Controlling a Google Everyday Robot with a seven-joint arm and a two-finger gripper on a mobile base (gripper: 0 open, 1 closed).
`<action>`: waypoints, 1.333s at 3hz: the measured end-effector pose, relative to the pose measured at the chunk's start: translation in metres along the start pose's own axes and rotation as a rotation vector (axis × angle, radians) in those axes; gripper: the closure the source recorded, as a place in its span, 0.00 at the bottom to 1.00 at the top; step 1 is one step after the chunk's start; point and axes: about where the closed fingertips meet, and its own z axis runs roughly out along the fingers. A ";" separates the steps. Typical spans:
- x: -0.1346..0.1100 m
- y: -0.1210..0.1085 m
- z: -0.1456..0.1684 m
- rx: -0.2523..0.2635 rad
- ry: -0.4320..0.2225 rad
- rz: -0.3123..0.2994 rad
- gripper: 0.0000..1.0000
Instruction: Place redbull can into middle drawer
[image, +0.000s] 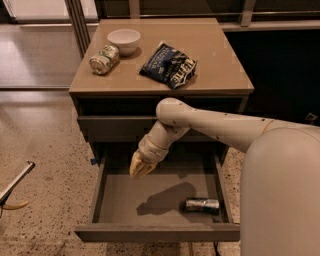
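While the arm (215, 122) reaches in from the right across the front of the desk (225, 60), you see the tool (140, 167) hanging over the far left part of the open middle drawer (125, 200). It points down and a little to the left, above the drawer's bottom. You cannot tell from this view whether the tool is open or closed.

The redbull can (202, 204) lies on its side on the drawer's bare bottom, toward the near right corner, with its length running left to right. It sits close to the drawer's front wall and near the right wall. The can is well apart from the tool. The tool's shadow (162, 199) falls on the drawer floor between them, and its right end lies just beside the can.

The middle drawer is pulled out toward you, and the drawer front above it (110, 127) is shut.

On the desk top you have a white bowl (124, 40) at the far left. A green-and-white can (104, 59) lies on its side just near-left of the bowl. A dark snack bag (169, 65) lies in the middle, apart from both.
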 end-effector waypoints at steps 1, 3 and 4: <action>0.000 0.000 0.000 0.000 0.000 0.000 0.11; 0.000 0.000 0.000 0.000 0.000 0.000 0.00; 0.006 0.007 -0.022 0.030 0.023 -0.034 0.00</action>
